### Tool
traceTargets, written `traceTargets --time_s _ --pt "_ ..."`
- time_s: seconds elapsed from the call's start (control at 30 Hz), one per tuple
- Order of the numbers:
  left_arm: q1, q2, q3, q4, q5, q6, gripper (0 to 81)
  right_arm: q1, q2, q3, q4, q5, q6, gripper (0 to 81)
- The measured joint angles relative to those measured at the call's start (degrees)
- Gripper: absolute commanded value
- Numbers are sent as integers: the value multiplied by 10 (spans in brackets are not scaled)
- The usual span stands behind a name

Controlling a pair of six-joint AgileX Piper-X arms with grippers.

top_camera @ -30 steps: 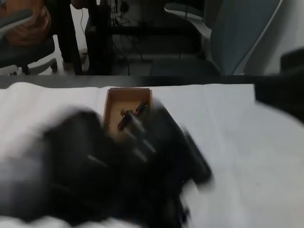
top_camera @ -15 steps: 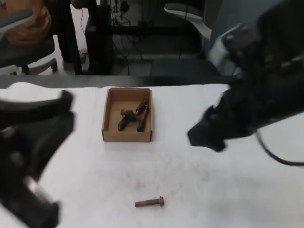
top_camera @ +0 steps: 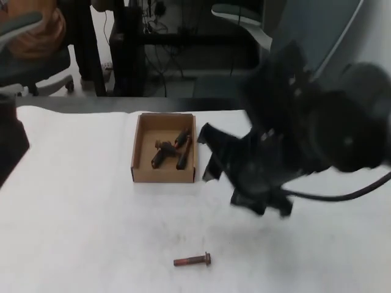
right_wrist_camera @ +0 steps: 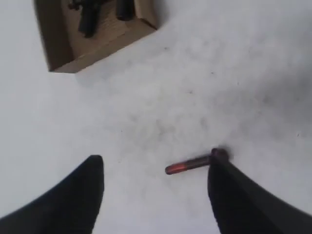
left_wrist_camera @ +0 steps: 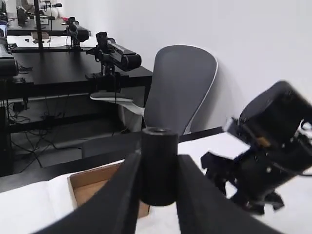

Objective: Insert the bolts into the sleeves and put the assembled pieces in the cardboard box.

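The left hand [left_wrist_camera: 159, 163] is clamped on an upright black sleeve [left_wrist_camera: 159, 144]. The right hand [right_wrist_camera: 156, 164], spread apart, hovers above the bolt [right_wrist_camera: 192, 164], which lies on the counter [top_camera: 91, 213] at six o'clock from the cardboard box [top_camera: 164, 175].

The right arm [top_camera: 317, 140] is matte black with a black cable [top_camera: 342, 196]; right claw [right_wrist_camera: 156, 160] fingers [right_wrist_camera: 73, 195] taper, black

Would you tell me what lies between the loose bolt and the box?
Only bare white cloth separates the bolt from the box; the high view shows it.
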Motion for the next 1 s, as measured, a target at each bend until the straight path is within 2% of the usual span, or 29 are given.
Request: traceTargets --time_s 0.1,0.2,0.27,0.37,0.47,0.57,0.73,1.0 --pt "0 0 -4 -22 0 2 18 32 36 -3 -11 7 120 582" --pt "0 0 -18 -29 -6 2 18 59 77 -6 -23 -2 206 582" --pt "0 -3 -24 -27 -17 7 18 70 102 -8 -35 -12 242 582" --pt "0 -20 -35 9 -75 37 18 83 143 -18 -27 -13 291 582" --pt "0 -50 -42 40 -123 74 18 83 154 -25 8 -3 313 540" --pt "0 -92 -46 47 -143 99 18 77 154 -25 44 10 321 503" --pt "0 -119 -53 47 -165 123 18 55 156 -26 49 17 322 504" --pt "0 -119 -53 47 -167 152 18 38 183 -30 -21 12 331 504"
